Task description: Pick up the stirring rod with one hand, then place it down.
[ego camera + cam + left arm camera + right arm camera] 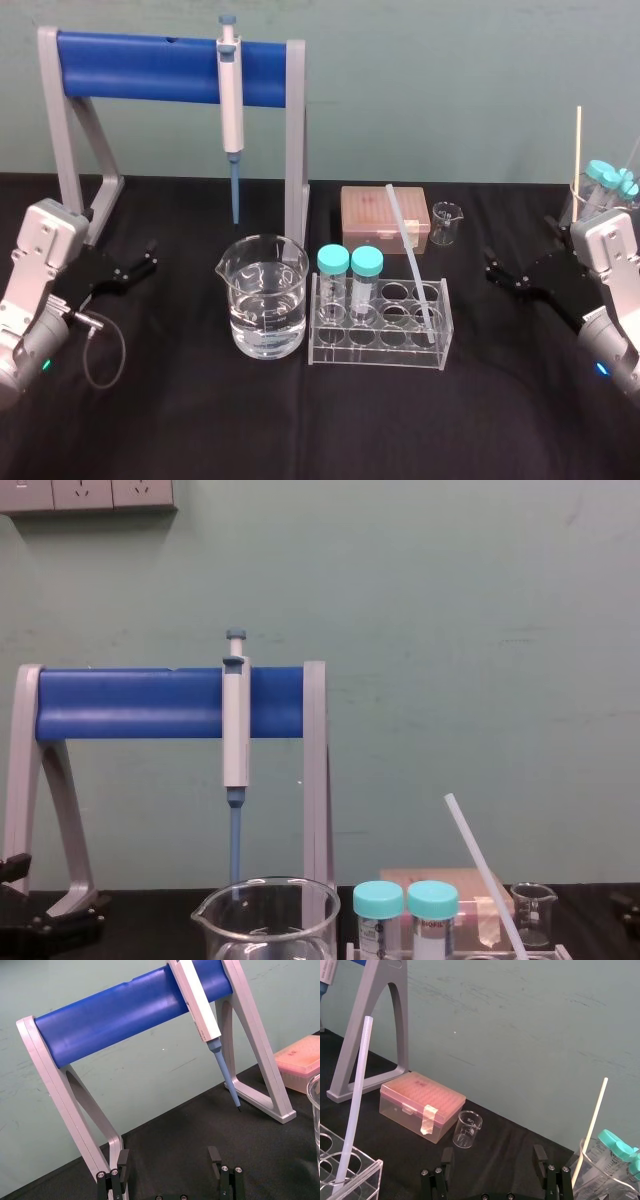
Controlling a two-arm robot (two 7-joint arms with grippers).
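1. Left tool [150, 258] and right tool [492, 266], both wide and empty, are at the table's [300, 420] sides.
2. The stirring rod [408, 245] leans tilted in the clear tube rack's [380, 357] right end.

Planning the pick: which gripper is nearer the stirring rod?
Right. The right gripper is just beside the rack holding the stirring rod; the left gripper sits farther off, past the beaker.
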